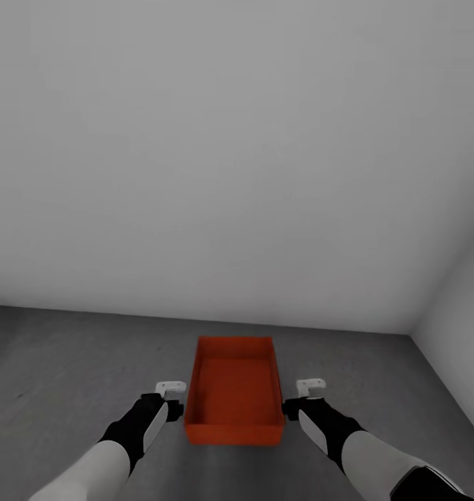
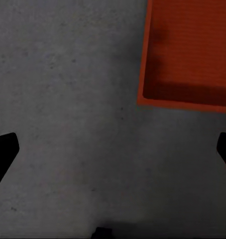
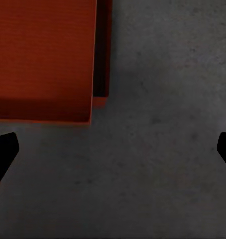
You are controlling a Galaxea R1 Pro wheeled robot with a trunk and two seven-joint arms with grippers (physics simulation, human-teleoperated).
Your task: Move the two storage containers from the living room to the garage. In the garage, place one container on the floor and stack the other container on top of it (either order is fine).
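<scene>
Grippers (image 1: 171, 390) (image 1: 310, 387) flanking storage containers (image 1: 234, 390)

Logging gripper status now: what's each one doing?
Left gripper: open, holding nothing, beside the orange-red storage containers.
Right gripper: open, holding nothing, on the containers' other side.

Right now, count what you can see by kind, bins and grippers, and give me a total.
Orange-red storage containers: 2, stacked on the grey floor
Grippers: 2, the left gripper and the right gripper, jaws wide apart either side of them
Total: 4
</scene>
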